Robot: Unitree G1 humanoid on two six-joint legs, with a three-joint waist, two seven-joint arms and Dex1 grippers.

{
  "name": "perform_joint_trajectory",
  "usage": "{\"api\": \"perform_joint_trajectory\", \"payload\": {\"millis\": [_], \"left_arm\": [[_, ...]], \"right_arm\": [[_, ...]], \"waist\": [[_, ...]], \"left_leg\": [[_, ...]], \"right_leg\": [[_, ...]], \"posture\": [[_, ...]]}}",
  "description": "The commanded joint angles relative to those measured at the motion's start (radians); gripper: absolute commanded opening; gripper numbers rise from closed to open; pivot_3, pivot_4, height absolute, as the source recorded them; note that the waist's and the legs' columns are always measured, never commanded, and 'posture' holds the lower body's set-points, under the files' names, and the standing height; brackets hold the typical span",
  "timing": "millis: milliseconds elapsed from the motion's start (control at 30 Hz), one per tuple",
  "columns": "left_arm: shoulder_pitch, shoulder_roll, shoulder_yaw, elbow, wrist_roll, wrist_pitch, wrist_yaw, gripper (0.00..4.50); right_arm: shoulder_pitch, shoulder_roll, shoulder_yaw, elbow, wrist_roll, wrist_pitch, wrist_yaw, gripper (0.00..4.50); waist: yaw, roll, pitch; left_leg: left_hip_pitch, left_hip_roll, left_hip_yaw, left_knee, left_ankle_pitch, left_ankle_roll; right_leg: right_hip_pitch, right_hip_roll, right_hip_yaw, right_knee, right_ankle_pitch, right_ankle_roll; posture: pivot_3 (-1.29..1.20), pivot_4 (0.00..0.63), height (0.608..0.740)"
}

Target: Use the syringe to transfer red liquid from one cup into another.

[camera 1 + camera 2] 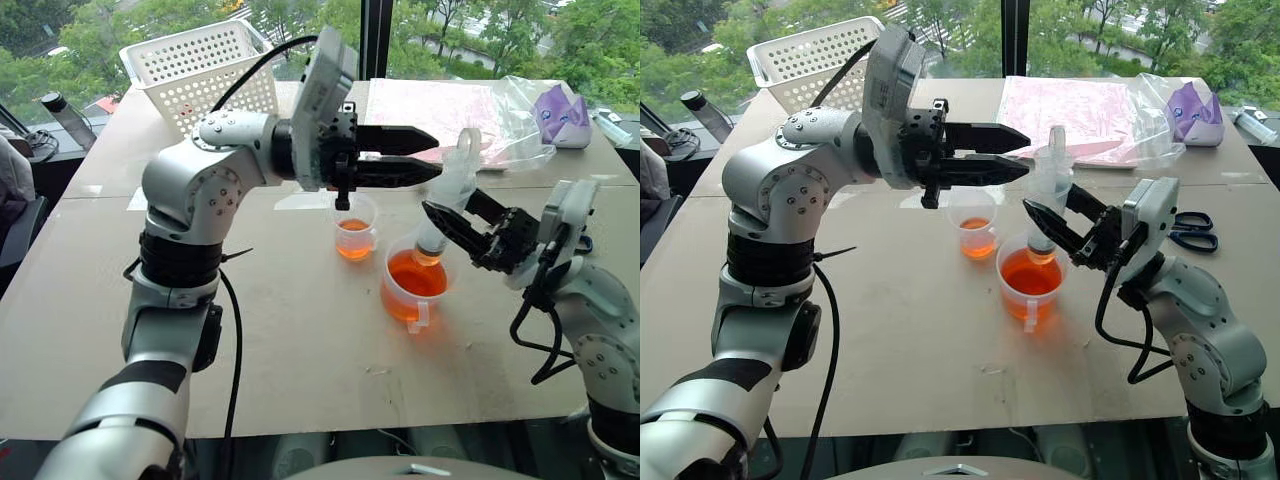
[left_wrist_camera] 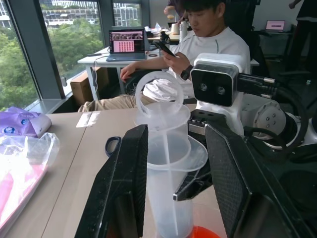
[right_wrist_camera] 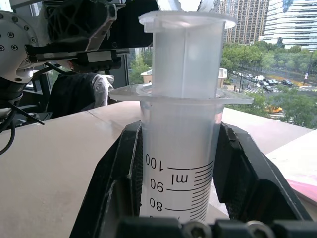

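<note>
A: Starting at the right gripper [image 1: 1060, 222] — both black fingers clamped on the barrel of the syringe [image 1: 1048, 205], gripping it just under the finger flange, the graduation marks showing between them.

B: And the syringe stands nearly upright, tip down in the handled beaker [image 1: 1030, 283], right over the red liquid [image 1: 1029, 276]. White plunger with its loop end pokes out the top.

A: Now the left gripper [image 1: 1015, 153]. It reaches in level from the other side, fingers parted, one either side of the plunger top in the wrist view, a gap showing on the right side of it. So apart, not gripping.

B: From the head camera its fingertips end just beside the plunger, above and behind the beaker.

A: What's in the way? The small cup [image 1: 973, 226] sits just beside the beaker, on the left arm's side, directly beneath that left gripper. It has orange-red liquid in its bottom too.

B: Further from the beaker: scissors [image 1: 1192, 230] lie behind the right arm, near the table's [image 1: 940, 350] edge. A pink sheet [image 1: 1070, 110] under a clear plastic bag [image 1: 1160, 120] is well behind the beaker, with a purple packet [image 1: 1193, 112] beyond it.

A: White perforated basket [image 1: 810, 62] at the far corner, well apart from the beaker. And a person [image 2: 208, 37] is seated past the table, looking at a phone
</note>
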Motion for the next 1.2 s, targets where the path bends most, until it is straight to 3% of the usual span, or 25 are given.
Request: {"api": "perform_joint_trajectory", "payload": {"millis": [33, 533, 833, 1000, 1200], "left_arm": [[-0.002, 0.044, 0.041, -0.019, -0.016, 0.005, -0.017, 1.79], [-0.017, 0.144, 0.136, 0.090, 0.053, -0.053, 0.045, 1.79], [-0.024, 0.152, 0.176, 0.149, 0.095, -0.102, 0.107, 1.79], [-0.048, 0.146, 0.191, 0.188, 0.102, -0.129, 0.122, 1.79], [-0.056, 0.136, 0.206, 0.190, 0.094, -0.130, 0.136, 1.79]], "right_arm": [[-0.027, -0.020, -0.059, -0.029, 0.061, 0.004, -0.004, 1.50], [-0.094, -0.094, -0.088, 0.012, 0.200, 0.075, 0.014, 1.50], [-0.360, -0.047, -0.051, 0.114, 0.308, 0.139, -0.069, 1.50], [-0.522, 0.060, 0.050, 0.256, 0.193, 0.115, -0.087, 1.50], [-0.619, 0.186, 0.185, 0.455, -0.062, -0.015, -0.051, 1.50]], "waist": [[0.000, 0.000, 0.000], [0.000, 0.000, 0.000], [-0.003, 0.000, 0.000], [-0.004, 0.000, 0.000], [-0.003, 0.000, 0.000]], "left_leg": [[0.000, 0.000, 0.000, 0.000, 0.000, 0.000], [0.000, 0.000, 0.000, 0.000, 0.000, 0.000], [0.000, 0.000, 0.000, 0.001, 0.000, 0.000], [0.000, 0.000, 0.000, 0.001, 0.000, 0.000], [-0.002, 0.000, 0.000, 0.001, 0.000, 0.000]], "right_leg": [[0.000, 0.000, 0.000, 0.000, 0.000, 0.000], [0.000, 0.000, 0.000, 0.000, 0.000, 0.000], [0.000, 0.000, -0.001, 0.001, 0.000, 0.000], [-0.001, 0.000, -0.001, 0.001, 0.000, 0.000], [-0.002, 0.000, 0.000, 0.001, 0.000, 0.000]], "posture": [[0.00, 0.150, 0.740], [0.00, 0.150, 0.740], [0.00, 0.150, 0.740], [0.00, 0.150, 0.740], [0.00, 0.150, 0.740]]}}
